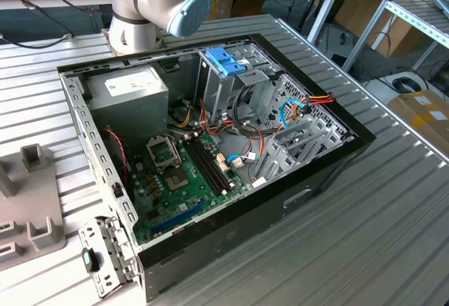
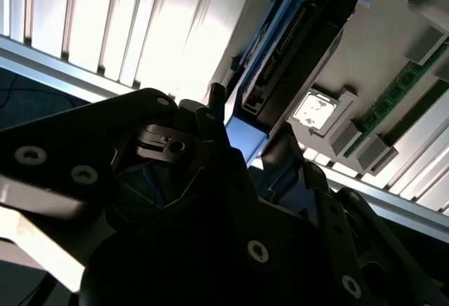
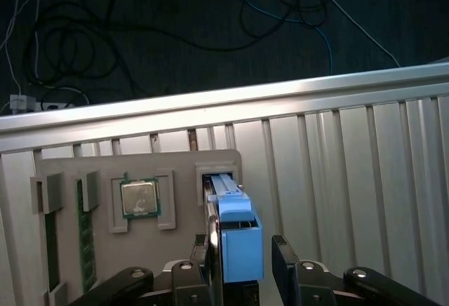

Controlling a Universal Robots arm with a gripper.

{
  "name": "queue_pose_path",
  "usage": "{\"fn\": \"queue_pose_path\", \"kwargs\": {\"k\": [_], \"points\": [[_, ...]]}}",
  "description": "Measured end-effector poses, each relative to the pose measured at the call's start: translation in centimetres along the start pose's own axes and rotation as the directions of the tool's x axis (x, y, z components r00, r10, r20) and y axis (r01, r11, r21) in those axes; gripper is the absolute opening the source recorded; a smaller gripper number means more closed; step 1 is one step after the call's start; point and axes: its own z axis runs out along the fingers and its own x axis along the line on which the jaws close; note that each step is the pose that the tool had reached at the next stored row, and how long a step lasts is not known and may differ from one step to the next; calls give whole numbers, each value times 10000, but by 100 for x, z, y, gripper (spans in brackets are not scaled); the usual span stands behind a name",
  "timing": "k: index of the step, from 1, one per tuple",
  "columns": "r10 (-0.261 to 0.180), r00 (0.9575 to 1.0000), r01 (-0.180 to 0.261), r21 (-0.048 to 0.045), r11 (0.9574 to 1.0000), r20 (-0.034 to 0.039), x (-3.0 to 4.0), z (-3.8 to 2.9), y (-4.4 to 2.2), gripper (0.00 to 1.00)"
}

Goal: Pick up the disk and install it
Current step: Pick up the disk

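Aluminium ribbed table [image 1: 393,236] bears the open black computer case [image 1: 316,173], mid-frame in the exterior view. In the first wrist view a grey holder block [image 3: 184,215] keeps the disk [image 3: 238,239] upright in its slot, my gripper [image 3: 243,253] spread astride it, a processor chip [image 3: 140,198] nearby.

The claw [image 3: 242,244] was black. Between its fingers [image 3: 282,253] the disk [image 3: 237,215] showed a light blue frame. Just beyond the claw lay a pale grey holder [image 3: 140,173], with a silver chip [image 3: 139,198] edged in green and dark green memory sticks [image 3: 85,250]. Farther out, the table [image 3: 337,144] was silver, ribbed in long stripes; the floor [image 3: 175,53] dark.
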Motion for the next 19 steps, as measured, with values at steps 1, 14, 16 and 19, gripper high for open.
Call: {"fn": "queue_pose_path", "kwargs": {"k": [1,14,16,19], "points": [[0,10000,0,-1,10000,0,0,22,5,48],[0,10000,0,-2,10000,-1,5,120,22,48],[0,10000,0,3,10000,2,5,133,21,48],[0,10000,0,-1,10000,-1,6,153,22,48]]}}
